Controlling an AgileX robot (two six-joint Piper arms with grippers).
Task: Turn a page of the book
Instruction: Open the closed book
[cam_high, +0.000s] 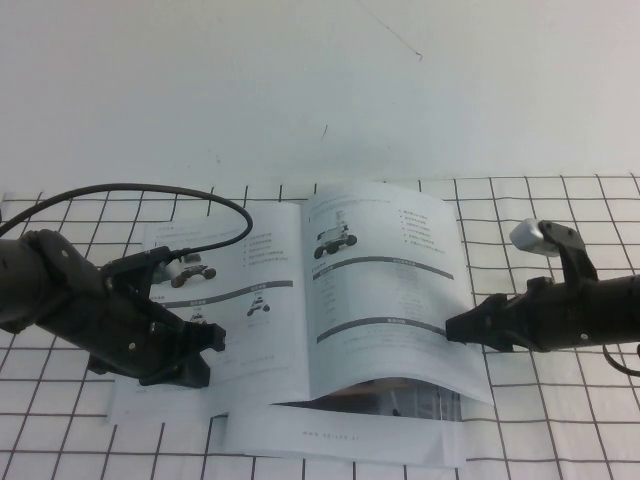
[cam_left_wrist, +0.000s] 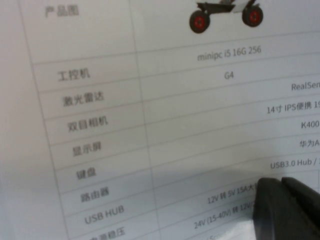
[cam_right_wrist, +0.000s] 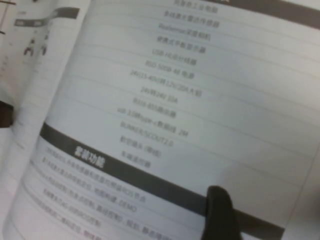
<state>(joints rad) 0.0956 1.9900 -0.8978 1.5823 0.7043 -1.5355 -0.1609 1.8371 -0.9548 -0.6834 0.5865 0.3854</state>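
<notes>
1. The right gripper (cam_high: 452, 328) sits at the outer edge of the page (cam_high: 385, 290), over the right half of the open book (cam_high: 240, 300). Its fingers stand apart, and its tip is at the page's right edge beside the lower grey bar. Whether the sheet lies between the fingers cannot be told.
2. In the right wrist view one dark fingertip (cam_right_wrist: 220, 212) lies over the page close to a grey bar with white characters, with rows of small grey text above it.
3. The page arches upward, its near edge lifted off the sheets beneath, so a dark printed picture shows under the curve. It carries a rover photo, a bullet list and two curved grey bars.
4. The left gripper (cam_high: 215, 342) rests on the left-hand page of the book, near its lower part. That page shows one large and two small rover pictures. Whether its fingers are apart or together cannot be told.
5. In the left wrist view a dark fingertip (cam_left_wrist: 285, 210) lies on a printed table of specifications, with a red-wheeled rover at the edge of the view.
6. A booklet (cam_high: 340, 438) with a dark printed picture and a line of text lies under the book's near edge.
7. Everything rests on a white gridded mat (cam_high: 560, 420) on the white table (cam_high: 300, 90).
</notes>
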